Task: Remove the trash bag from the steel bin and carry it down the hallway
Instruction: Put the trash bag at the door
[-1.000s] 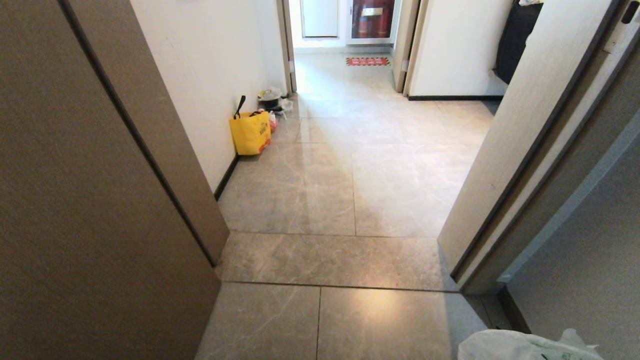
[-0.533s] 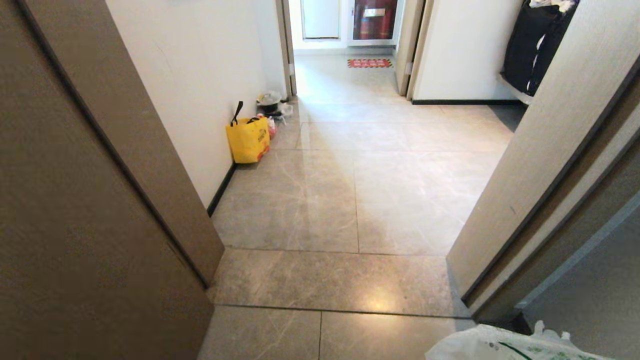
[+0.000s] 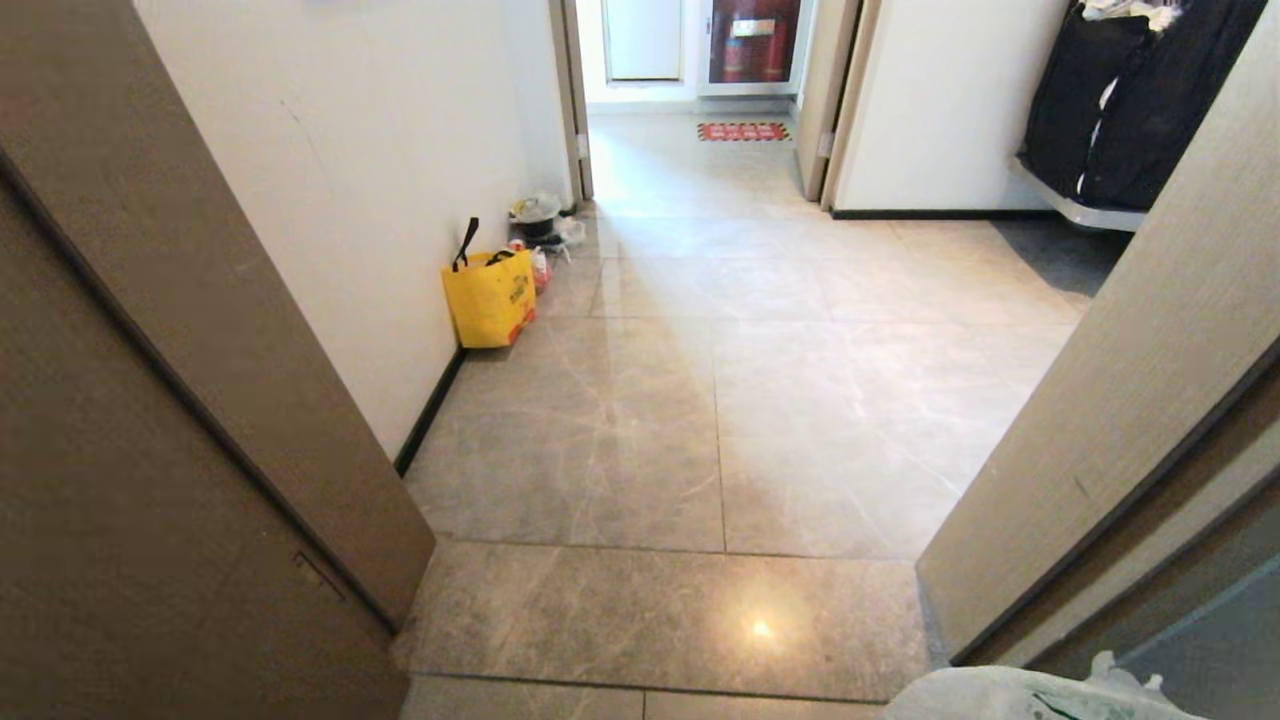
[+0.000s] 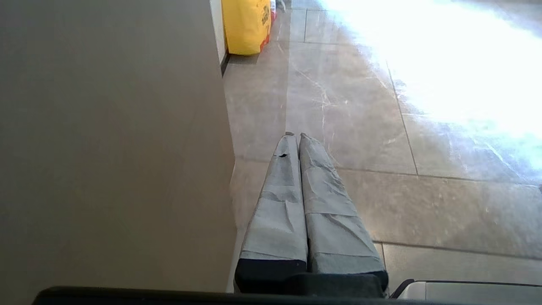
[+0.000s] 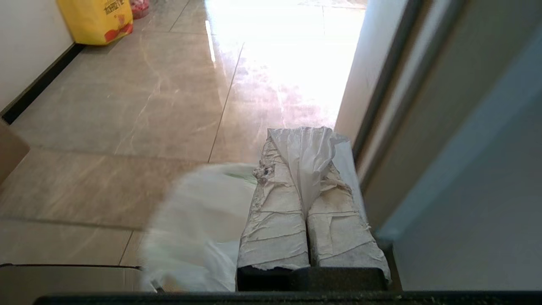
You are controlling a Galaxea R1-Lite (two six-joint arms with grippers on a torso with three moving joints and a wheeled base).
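The trash bag [image 3: 1010, 695], thin white plastic with green print, peeks in at the head view's lower right edge. In the right wrist view its gathered top [image 5: 307, 156] is pinched between the taped fingers of my right gripper [image 5: 302, 135], which is shut on it. The bag's body [image 5: 199, 220] hangs blurred beside the fingers. My left gripper [image 4: 295, 135] is shut on nothing, close to a brown door face, above the tiles. The hallway [image 3: 720, 400] of glossy grey-beige tiles stretches ahead. The steel bin is out of view.
A brown door [image 3: 150, 450] stands close on the left and a door frame [image 3: 1120, 450] close on the right. A yellow tote [image 3: 490, 295] and small items [image 3: 540, 210] sit against the left wall. Black bags on a cart [image 3: 1130, 100] are at far right, a red mat [image 3: 742, 131] far ahead.
The whole head view has shifted: the camera has moved forward through the doorway, and more of the hallway and the black bags show. Both arms moved forward with it; the bag stays held.
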